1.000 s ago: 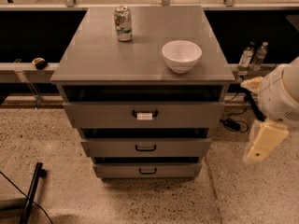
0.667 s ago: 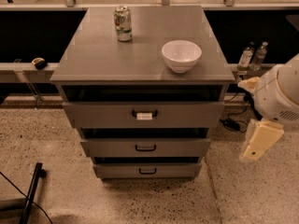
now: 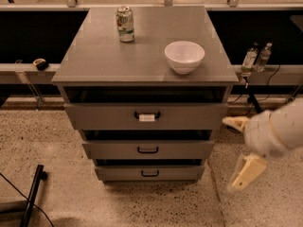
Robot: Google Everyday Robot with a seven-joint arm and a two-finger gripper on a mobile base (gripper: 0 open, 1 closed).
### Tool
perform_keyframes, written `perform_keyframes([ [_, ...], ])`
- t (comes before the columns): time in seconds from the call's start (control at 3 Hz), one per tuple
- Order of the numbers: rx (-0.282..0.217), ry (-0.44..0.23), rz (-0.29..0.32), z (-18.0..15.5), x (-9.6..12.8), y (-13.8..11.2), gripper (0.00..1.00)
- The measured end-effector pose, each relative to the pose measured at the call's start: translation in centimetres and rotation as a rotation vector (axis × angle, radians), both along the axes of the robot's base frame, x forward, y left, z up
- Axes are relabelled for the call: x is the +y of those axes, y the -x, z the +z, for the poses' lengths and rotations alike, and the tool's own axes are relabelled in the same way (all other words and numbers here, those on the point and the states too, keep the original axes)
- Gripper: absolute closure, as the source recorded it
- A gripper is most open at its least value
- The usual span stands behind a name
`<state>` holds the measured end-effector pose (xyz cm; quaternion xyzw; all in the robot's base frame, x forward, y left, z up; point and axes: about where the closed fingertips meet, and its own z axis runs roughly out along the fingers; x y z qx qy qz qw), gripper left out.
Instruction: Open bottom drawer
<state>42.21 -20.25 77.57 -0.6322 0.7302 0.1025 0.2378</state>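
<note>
The bottom drawer (image 3: 150,172) is the narrowest grey front at the foot of the grey cabinet (image 3: 94,56), with a small black loop handle (image 3: 150,173). Its front sits pushed in, and its inside does not show. My gripper (image 3: 238,150) hangs to the right of the cabinet, level with the two lower drawers and off their right edge. Its two cream fingers (image 3: 247,170) are spread apart with nothing between them. It touches no drawer.
The middle drawer (image 3: 147,149) and the wide top drawer (image 3: 147,116), with a white tag on its handle, are above. A white bowl (image 3: 184,56) and a green can (image 3: 125,23) stand on the cabinet top. Two bottles (image 3: 254,58) and cables are at the right, and a black pole (image 3: 33,193) lies on the floor at the left.
My gripper has moved down and to the left, closer to the cabinet's right side. The drawers have not moved.
</note>
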Motion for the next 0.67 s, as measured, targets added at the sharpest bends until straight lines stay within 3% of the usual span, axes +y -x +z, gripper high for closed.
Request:
perform_keyframes([
  [0.33, 0.019, -0.202, 0.006, -8.1, 2.3, 1.2, 0.00],
  [0.67, 0.024, -0.230, 0.015, -9.6, 2.5, 1.1, 0.00],
])
